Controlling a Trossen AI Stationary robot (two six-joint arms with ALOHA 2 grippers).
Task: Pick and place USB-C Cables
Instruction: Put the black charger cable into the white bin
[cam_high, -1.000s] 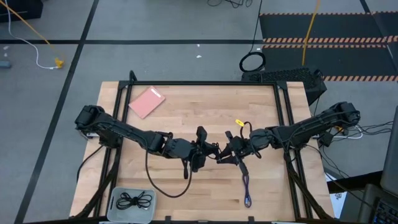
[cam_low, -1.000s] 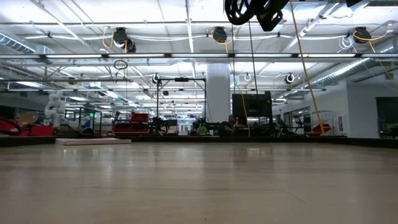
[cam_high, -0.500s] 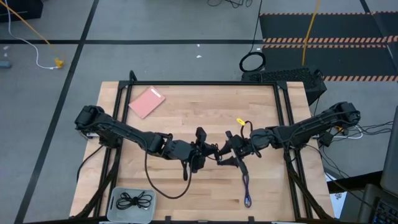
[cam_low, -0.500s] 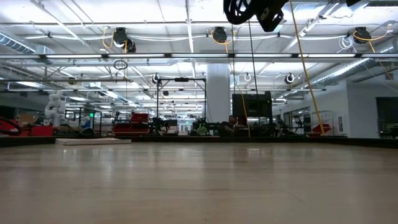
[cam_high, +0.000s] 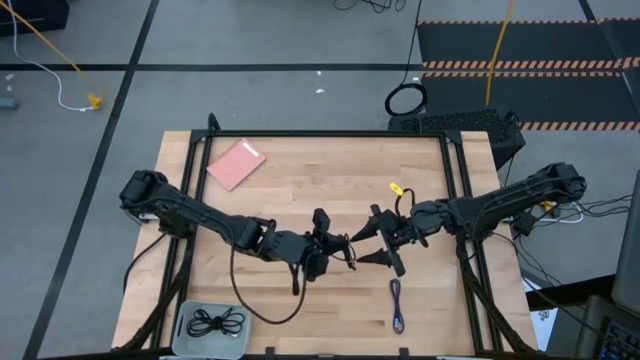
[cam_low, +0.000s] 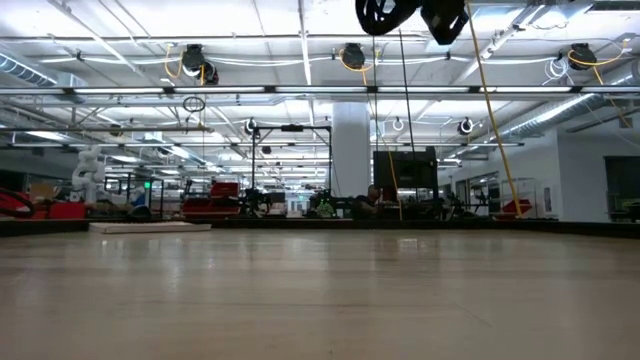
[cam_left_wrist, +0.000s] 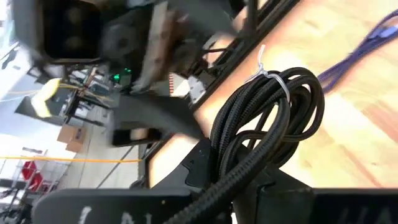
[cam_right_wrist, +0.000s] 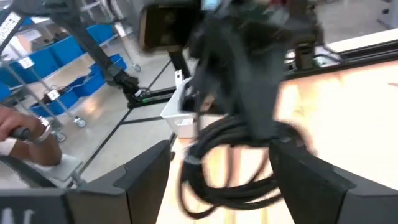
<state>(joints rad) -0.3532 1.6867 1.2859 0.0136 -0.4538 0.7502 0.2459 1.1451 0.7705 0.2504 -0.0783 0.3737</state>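
A black coiled USB-C cable (cam_left_wrist: 267, 118), bound by a white tie (cam_left_wrist: 272, 77), hangs in the air over the table's middle with my left gripper (cam_high: 342, 251) shut on it. Facing it from the right, my right gripper (cam_high: 367, 244) stands open. In the right wrist view its fingers sit either side of the coil (cam_right_wrist: 227, 155), apart from it. A purple-blue cable (cam_high: 397, 305) lies on the wood near the front edge. Another black cable (cam_high: 215, 322) lies coiled in the white bin (cam_high: 186, 312). My left gripper pinches the black coil's bundled strands (cam_left_wrist: 244, 163) between its two fingers, at the coil's end nearest the wrist. The fingers come nearly level from the table's left. The coil sticks out past the fingertips, lifted clear of the table.
A pink flat card (cam_high: 236, 163) lies at the far left of the table. The white bin stands at the front left corner. A loose black cord (cam_high: 240, 296) loops down from my left arm over the wood near the bin.
My right gripper has opened, let go of the black coil and drawn back a little toward the table's right edge. The coil stays in my left gripper. The purple-blue cable, which the right gripper partly overlapped in the high view, still lies in the same place on the table.
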